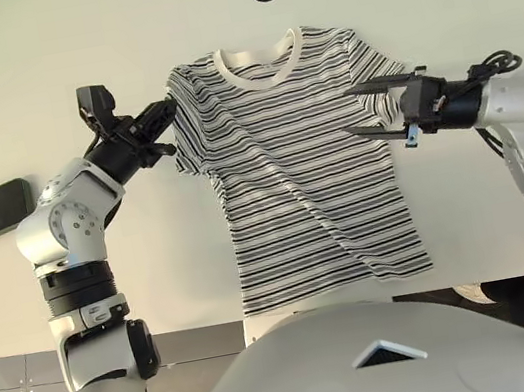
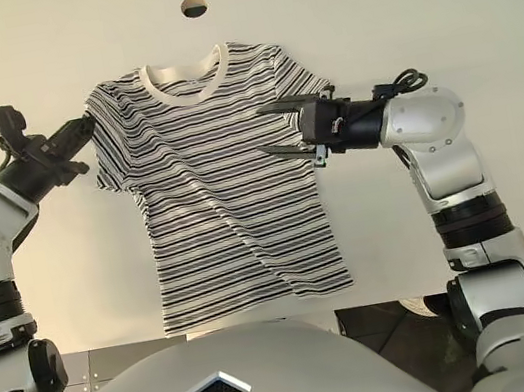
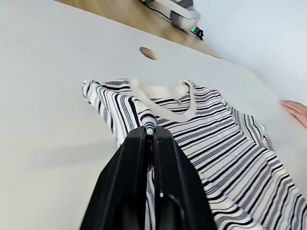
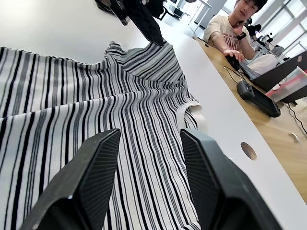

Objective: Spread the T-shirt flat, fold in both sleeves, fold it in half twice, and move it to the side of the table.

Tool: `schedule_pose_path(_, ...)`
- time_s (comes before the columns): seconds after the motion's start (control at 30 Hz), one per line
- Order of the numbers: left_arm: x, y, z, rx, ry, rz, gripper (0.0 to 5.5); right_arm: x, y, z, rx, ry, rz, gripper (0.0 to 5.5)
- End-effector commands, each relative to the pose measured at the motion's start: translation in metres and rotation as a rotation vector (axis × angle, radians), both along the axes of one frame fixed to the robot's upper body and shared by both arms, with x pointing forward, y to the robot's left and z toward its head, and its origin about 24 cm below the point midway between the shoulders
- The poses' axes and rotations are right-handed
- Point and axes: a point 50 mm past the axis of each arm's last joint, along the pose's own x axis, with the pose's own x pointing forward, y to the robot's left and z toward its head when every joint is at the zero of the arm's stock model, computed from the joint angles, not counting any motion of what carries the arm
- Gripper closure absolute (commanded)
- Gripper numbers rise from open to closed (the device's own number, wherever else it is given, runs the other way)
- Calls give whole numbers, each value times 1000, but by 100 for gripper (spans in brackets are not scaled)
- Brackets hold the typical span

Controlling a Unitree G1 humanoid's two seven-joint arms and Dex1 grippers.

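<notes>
Left wrist view: left tool (image 3: 149,130) clamped on T-shirt (image 3: 220,143) sleeve; right wrist view: right tool (image 1: 349,112) spread wide over its front.

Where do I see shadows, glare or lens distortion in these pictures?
Left eye view: even light, no hard shadows or glare on the table. Right wrist view: the right gripper looms large near the lens, and the T-shirt stripes fan out with perspective.

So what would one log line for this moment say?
T-shirt spread on table, not halved | left gripper shut on sleeve | right gripper open above shirt
</notes>
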Motion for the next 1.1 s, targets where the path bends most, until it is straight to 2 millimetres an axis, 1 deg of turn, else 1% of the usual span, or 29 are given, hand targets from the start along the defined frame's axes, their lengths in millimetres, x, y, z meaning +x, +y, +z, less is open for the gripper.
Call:
schedule_pose_path(0.03, -1, -19, 9, -14, -19, -52, 537, 8, -3, 11, 35, -32, -37, 317)
schedule_pose_path(0.1, 0, -29, 15, -25, -32, -77, 537, 15, -6, 16, 64, -38, -87, 317)
schedule_pose_path(0.2, 2, -44, 17, -40, -39, -91, 537, 24, -9, 19, 82, -54, -158, 317)
schedule_pose_path(0.33, 9, -61, 12, -64, -32, -72, 537, 41, -31, 17, 65, -78, -268, 317)
schedule_pose_path(0.43, 11, -71, 6, -69, -9, -74, 537, 49, -44, 16, 77, -74, -328, 317)
schedule_pose_path(0.57, 11, -80, 4, -96, -3, -88, 537, 59, -59, 11, 96, -55, -400, 317)
schedule_pose_path(0.6, 11, -82, 4, -103, -5, -93, 510, 61, -63, 9, 106, -49, -421, 317)
schedule_pose_path(0.73, 11, -86, 4, -121, -2, -109, 452, 67, -68, 5, 148, -21, -469, 317)
schedule_pose_path(0.77, 11, -86, 4, -122, -2, -108, 429, 67, -67, 2, 134, -22, -467, 317)
schedule_pose_path(0.8, 10, -86, 5, -127, -3, -108, 424, 69, -69, -3, 116, -14, -486, 317)
schedule_pose_path(0.83, 10, -86, 5, -131, -5, -108, 404, 70, -71, -6, 104, -9, -500, 317)
schedule_pose_path(0.97, 11, -85, 4, -134, -1, -94, 340, 74, -80, -19, 136, 70, -589, 317)
schedule_pose_path(1.07, 13, -82, 5, -139, -7, -74, 294, 73, -78, -31, 151, 143, -603, 317)
schedule_pose_path(1.1, 13, -81, 6, -142, -16, -69, 288, 72, -77, -34, 152, 166, -605, 317)
